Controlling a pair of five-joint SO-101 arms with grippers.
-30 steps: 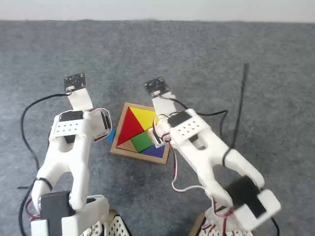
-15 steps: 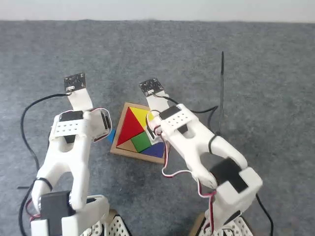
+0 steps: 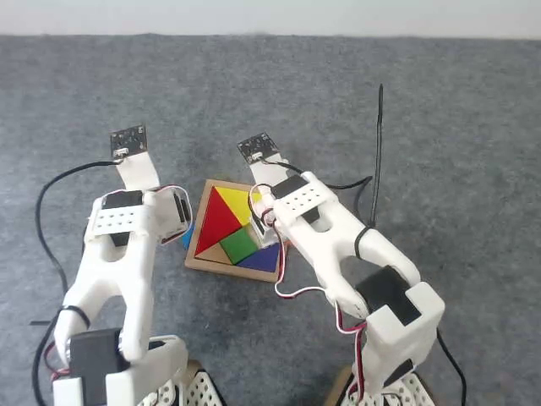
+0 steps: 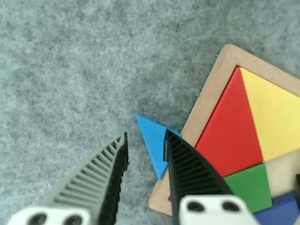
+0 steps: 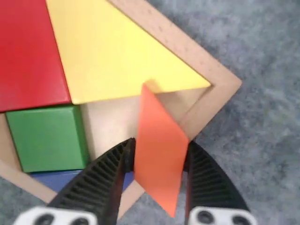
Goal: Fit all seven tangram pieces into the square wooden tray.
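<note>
Orange parallelogram (image 5: 159, 161) in the right gripper's (image 5: 160, 144) grip above the wooden tray (image 5: 178, 44); left gripper (image 4: 145, 136) spread over a blue triangle (image 4: 153, 144)

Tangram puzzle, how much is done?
The red triangle, yellow triangle, green square and dark blue piece sit in the tray. The right claw holds an orange piece over a gap. A light blue triangle lies on the carpet beside the tray, by the open left claw.

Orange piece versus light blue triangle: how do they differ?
The orange piece is a parallelogram, clamped in the right gripper over the gap in the tray. The light blue triangle lies loose on the carpet beside the tray, between the open fingers of the left gripper. Neither is seated yet.
</note>
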